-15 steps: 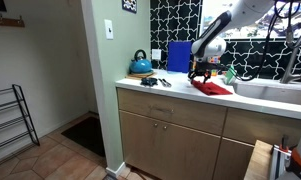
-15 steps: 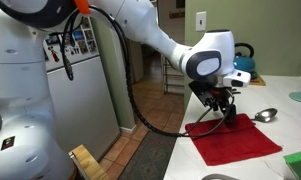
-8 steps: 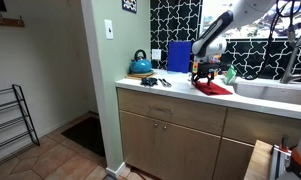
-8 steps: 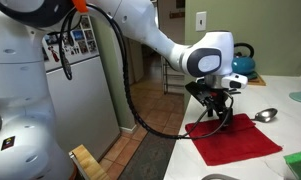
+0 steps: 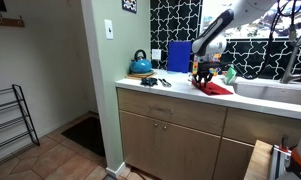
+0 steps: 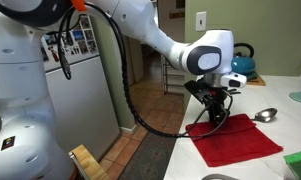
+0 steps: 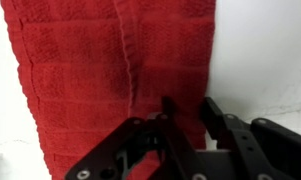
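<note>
A red towel (image 7: pixel 100 70) lies flat on the white countertop (image 7: pixel 260 50); both exterior views show it (image 5: pixel 214 88) (image 6: pixel 235 138) by the counter's front edge. My gripper (image 7: pixel 188 102) points down at the towel's far edge. Its fingers have narrowed but still stand apart, straddling the towel's far edge. One finger (image 7: pixel 167 108) is over the cloth, the other sits at the border with the bare counter. The cloth between them looks flat, not lifted.
A metal spoon (image 6: pixel 265 115) lies past the towel. A teal kettle (image 5: pixel 140 65), a blue board (image 5: pixel 178 57) and small utensils (image 5: pixel 155 82) stand further along the counter. A sink (image 5: pixel 275 92) adjoins the towel. The counter edge drops to the cabinets (image 5: pixel 170 130).
The gripper has lowered a little onto the towel's far edge, and its fingers have drawn in from wide open to a narrow gap. The towel has not shifted.
</note>
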`<state>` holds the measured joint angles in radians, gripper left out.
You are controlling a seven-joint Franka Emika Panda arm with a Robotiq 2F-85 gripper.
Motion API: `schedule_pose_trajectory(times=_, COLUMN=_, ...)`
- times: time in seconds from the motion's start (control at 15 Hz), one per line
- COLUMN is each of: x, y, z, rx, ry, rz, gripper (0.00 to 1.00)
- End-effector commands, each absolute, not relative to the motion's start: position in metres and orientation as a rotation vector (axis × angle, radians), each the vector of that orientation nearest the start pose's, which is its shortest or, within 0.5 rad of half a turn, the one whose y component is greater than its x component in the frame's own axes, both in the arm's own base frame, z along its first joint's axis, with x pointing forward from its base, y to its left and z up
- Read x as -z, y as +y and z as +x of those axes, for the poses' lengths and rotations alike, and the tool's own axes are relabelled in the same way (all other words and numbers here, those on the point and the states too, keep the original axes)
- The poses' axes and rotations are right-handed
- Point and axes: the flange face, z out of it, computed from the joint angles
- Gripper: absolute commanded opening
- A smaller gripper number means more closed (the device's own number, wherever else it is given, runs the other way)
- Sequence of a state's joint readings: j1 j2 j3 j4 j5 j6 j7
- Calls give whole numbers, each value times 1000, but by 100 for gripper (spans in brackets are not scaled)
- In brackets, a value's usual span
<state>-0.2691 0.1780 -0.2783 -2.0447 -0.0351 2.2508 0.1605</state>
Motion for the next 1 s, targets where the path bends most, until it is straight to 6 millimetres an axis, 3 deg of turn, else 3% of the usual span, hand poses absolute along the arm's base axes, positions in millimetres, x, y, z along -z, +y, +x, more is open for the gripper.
schedule_pose_trajectory(times=0.0, x=-365, y=-301, z=499, rx=2, ry=1079, rz=-3043, gripper=31)
schedule_pose_trajectory(times=0.2, x=-364, y=-301, z=502, rx=7, ry=1079, rz=-3040, gripper=16)
schedule_pose_trajectory(times=0.33, x=-364, y=-301, z=504, rx=17, ry=1077, rz=-3044, gripper=0)
schedule_pose_trajectory(times=0.93, x=-370, y=-309, z=519, rx=74, ry=1050, rz=-3043, gripper=1)
